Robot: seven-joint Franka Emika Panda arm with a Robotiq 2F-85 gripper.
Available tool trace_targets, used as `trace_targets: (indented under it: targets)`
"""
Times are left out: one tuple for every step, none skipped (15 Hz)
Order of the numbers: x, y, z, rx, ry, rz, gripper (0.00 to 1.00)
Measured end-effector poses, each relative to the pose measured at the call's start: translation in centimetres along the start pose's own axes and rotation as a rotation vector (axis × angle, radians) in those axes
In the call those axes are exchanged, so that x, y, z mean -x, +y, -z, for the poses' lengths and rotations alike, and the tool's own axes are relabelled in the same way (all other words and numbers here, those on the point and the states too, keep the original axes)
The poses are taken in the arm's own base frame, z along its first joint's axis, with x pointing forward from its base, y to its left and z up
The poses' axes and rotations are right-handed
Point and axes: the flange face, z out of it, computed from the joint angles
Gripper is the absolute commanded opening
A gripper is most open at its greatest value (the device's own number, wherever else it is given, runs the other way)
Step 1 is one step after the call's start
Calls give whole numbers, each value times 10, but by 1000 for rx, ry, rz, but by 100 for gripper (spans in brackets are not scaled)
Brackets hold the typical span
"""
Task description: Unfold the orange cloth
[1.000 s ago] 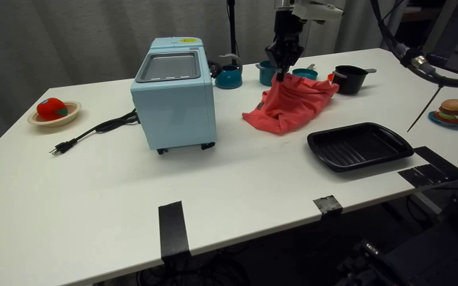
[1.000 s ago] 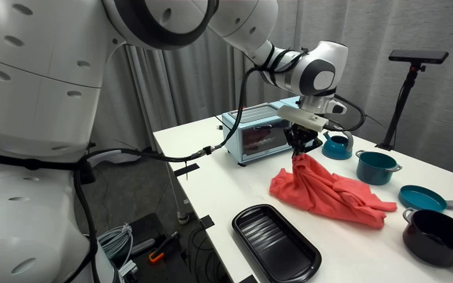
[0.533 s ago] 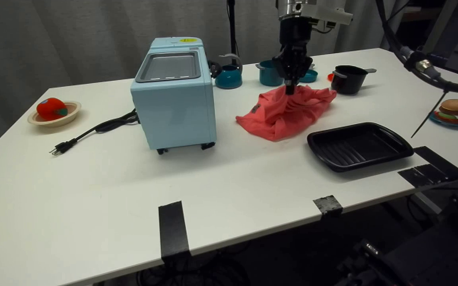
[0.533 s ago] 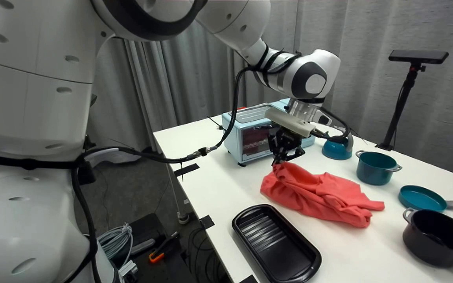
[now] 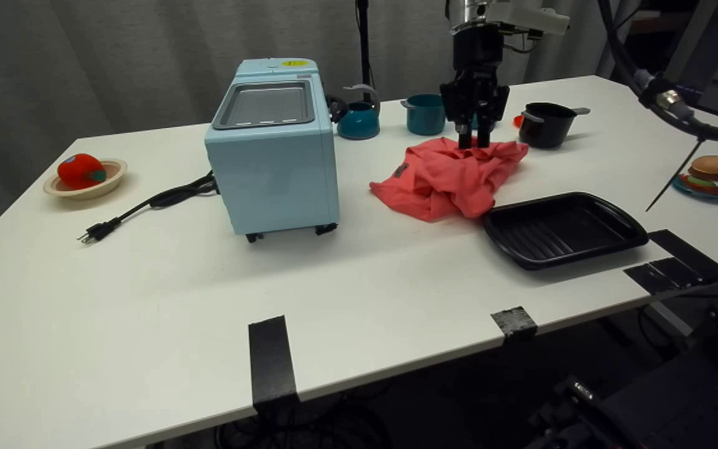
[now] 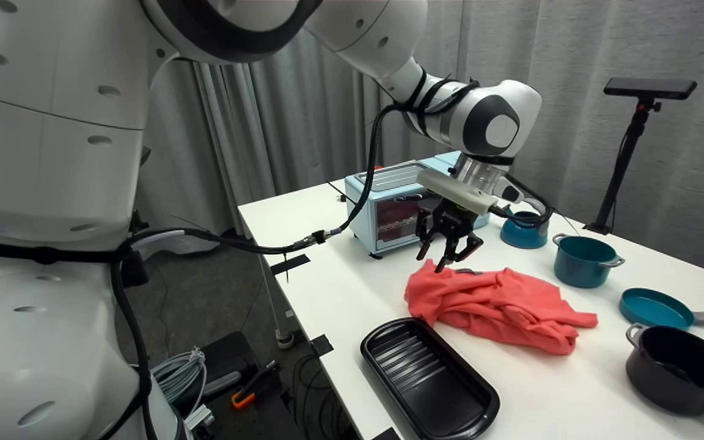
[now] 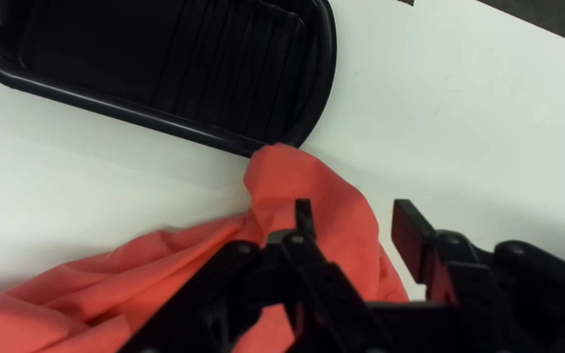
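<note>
Toaster oven (image 5: 278,168): stands to one side, maybe to leave room for spreading.
Orange cloth (image 5: 440,181): lies in a bunched heap on the surface (image 5: 166,337), not flat yet.
Gripper (image 5: 473,146): fingers apart, holding nothing, close over the cloth; I guess it wants a better fold to pull.
Black tray (image 5: 574,227): the cloth seems to touch its rim, so it could get in the way.
</note>
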Motion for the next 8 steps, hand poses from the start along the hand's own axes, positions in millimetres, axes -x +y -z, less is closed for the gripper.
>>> trace_targets:
  targets:
    - [0, 3, 2, 1, 2, -8, 85]
    - [0, 6, 4, 3, 8, -13, 94]
    - [-1, 9, 6, 8, 21, -17, 99]
    - [-3, 12, 8, 16, 47, -20, 100]
    - [-7, 14, 10, 24, 79, -25, 100]
    - [-13, 17, 10, 33, 117, -34, 100]
    - [-19, 20, 9, 42, 154, -46, 100]
    - [-25, 22, 7, 50, 189, -59, 100]
